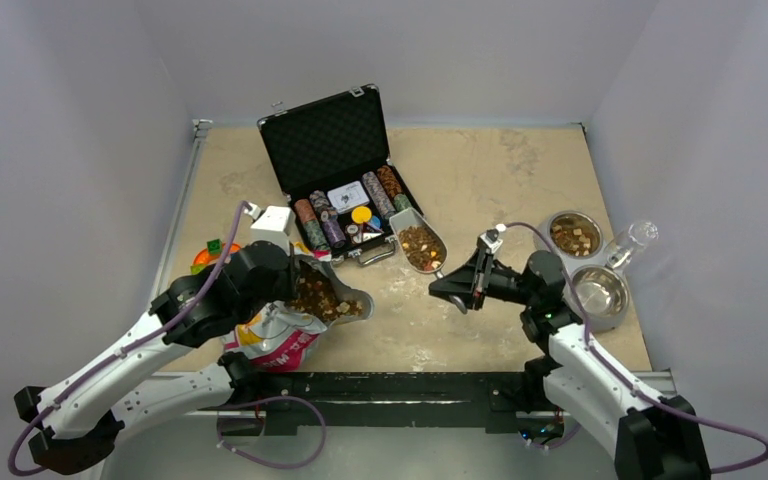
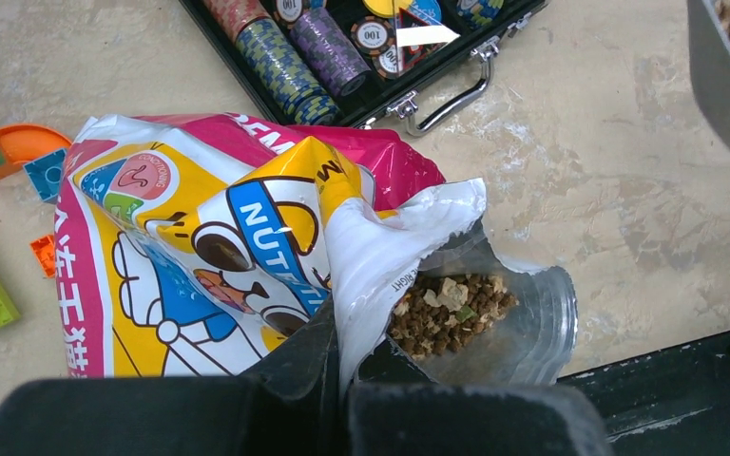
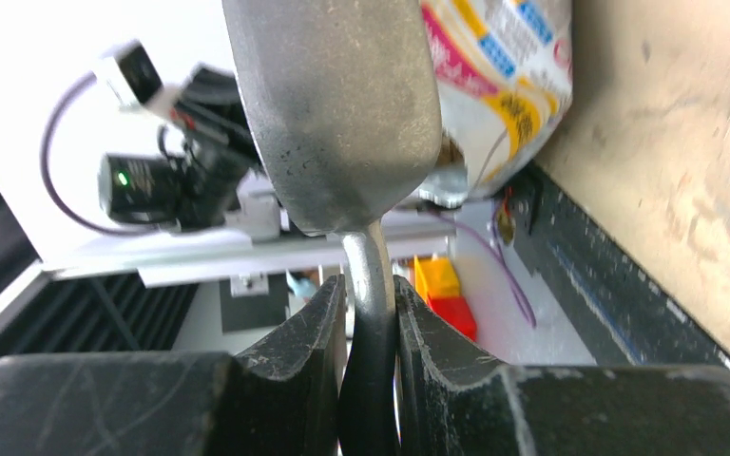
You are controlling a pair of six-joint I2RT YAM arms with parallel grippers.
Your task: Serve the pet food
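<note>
Entry: the pet food [image 1: 421,246], a heaped load of brown kibble, sat in the metal scoop [image 3: 333,104] over the middle of the tabletop, just beside the near right corner of the open poker chip case [image 1: 345,185]. More kibble lay in the mouth of the printed bag [image 2: 200,237] at the near left edge. Some sat in the far steel bowl [image 1: 573,235] by the right edge. The near steel bowl [image 1: 600,290], touching it, looked empty.

My right gripper [image 3: 369,318] was clenched on the scoop's thin handle, a finger pressed against each side. My left gripper [image 2: 337,380] was clamped tight on the torn white rim of the bag, holding its mouth up and open.

Step in hand, as I judged it: scooping was done, and the loaded scoop was on its way from bag to bowls.

The next move called for carrying the scoop toward the right edge. It had to stay level so no kibble spilled. Once over the far steel bowl, my wrist would roll to tip the load out. A glass vessel [image 1: 635,238] stood just beside the bowls and needed clearance.
</note>
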